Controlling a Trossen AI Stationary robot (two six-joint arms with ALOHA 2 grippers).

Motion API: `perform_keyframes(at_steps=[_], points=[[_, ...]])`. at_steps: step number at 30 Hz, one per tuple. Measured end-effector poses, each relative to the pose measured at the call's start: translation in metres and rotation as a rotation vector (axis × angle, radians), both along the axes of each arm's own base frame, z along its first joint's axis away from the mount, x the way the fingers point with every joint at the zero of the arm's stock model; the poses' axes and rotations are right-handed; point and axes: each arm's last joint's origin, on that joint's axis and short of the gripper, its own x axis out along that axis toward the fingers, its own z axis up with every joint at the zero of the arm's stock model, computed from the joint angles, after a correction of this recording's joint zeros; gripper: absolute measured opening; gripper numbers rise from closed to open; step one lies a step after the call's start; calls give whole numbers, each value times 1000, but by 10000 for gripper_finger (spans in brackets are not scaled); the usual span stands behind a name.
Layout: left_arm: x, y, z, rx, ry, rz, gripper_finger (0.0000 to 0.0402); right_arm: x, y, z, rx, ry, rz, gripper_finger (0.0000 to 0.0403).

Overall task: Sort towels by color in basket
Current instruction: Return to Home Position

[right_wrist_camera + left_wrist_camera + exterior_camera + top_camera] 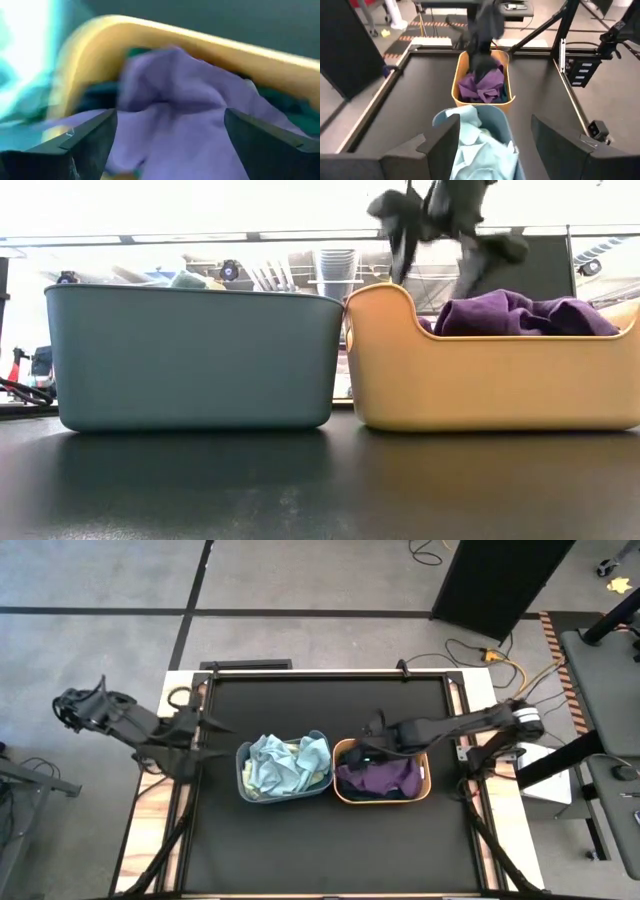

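Crumpled purple cloth towel point(385, 778) in the yellow plastic tub point(429, 778), right claw point(367, 745) directly above.
It lies straight below the claw, which hangs over the tub's end nearest the grey-blue plastic tub point(241, 776), spread wide and empty. The left claw point(205, 725), also spread empty, waits at the black counter's point(320, 840) left edge.

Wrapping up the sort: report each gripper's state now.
Left gripper: open, empty, by the table's left edge.
Right gripper: open, empty, above the purple towel.
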Motion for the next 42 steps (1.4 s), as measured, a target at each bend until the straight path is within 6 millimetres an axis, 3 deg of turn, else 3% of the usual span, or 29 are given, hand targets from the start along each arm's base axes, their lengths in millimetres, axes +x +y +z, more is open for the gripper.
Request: perform_keyframes(at_steps=[4,8,12,17,22,24,28,32,35,42], points=[[-18,9,-18,14,-16,7,230,-3,19,37,-126,-172,217,358],[-31,15,-44,-4,-65,9,230,-5,52,62,-307,-338,579,356],[-39,20,-70,-51,-64,49,230,-16,74,74,-474,-346,955,347],[-39,19,-94,-89,-59,39,230,-23,90,77,-538,-349,1110,337],[-36,18,-105,-4,-208,-3,230,-13,87,70,-709,-348,1159,329],[-38,19,-108,10,-276,-13,230,-8,87,70,-754,-447,1273,328],[-42,21,-117,-9,-371,-11,230,-1,75,68,-665,-701,1473,327],[-46,23,-127,-29,-406,-5,230,3,56,45,-620,-697,1504,333],[-48,25,-133,-20,-408,17,230,4,50,37,-695,-744,1509,338],[-56,31,-139,79,-394,119,230,-14,39,17,-787,-852,1446,330]])
